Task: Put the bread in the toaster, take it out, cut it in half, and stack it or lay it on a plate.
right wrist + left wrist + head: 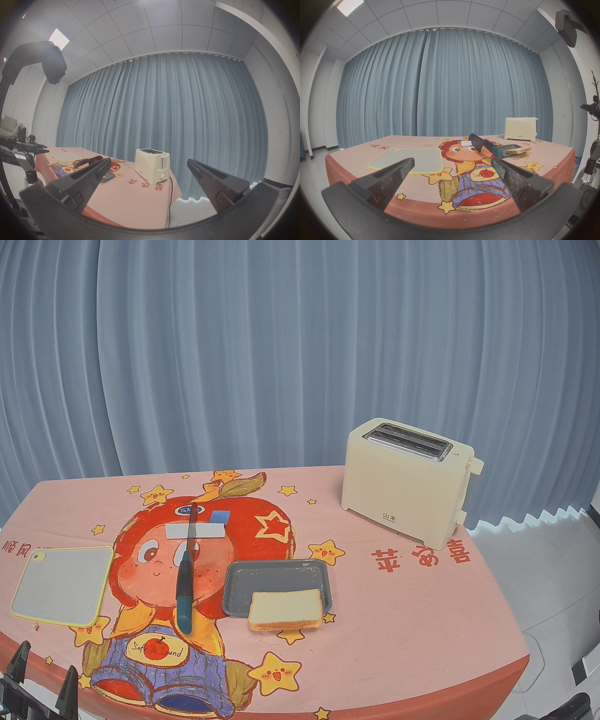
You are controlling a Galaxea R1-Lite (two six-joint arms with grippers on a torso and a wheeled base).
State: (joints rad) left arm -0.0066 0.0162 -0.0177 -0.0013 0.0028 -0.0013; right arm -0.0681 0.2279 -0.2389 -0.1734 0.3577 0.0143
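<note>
Currently: bread [285, 609] lies across the grey plate's [275, 574] near rim; left end effector [452, 161] and right end effector [149, 162] both spread wide, empty.

Board [62, 584] at left, knife [185, 590] between it and tray [275, 574] — bread [285, 609] on its near rim — toaster [406, 480] behind, right.

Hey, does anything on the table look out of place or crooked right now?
The bread slice is askew: it rests across the near rim of the grey tray, partly hanging over onto the tablecloth instead of lying flat inside. Nothing looks spilled or damaged.
</note>
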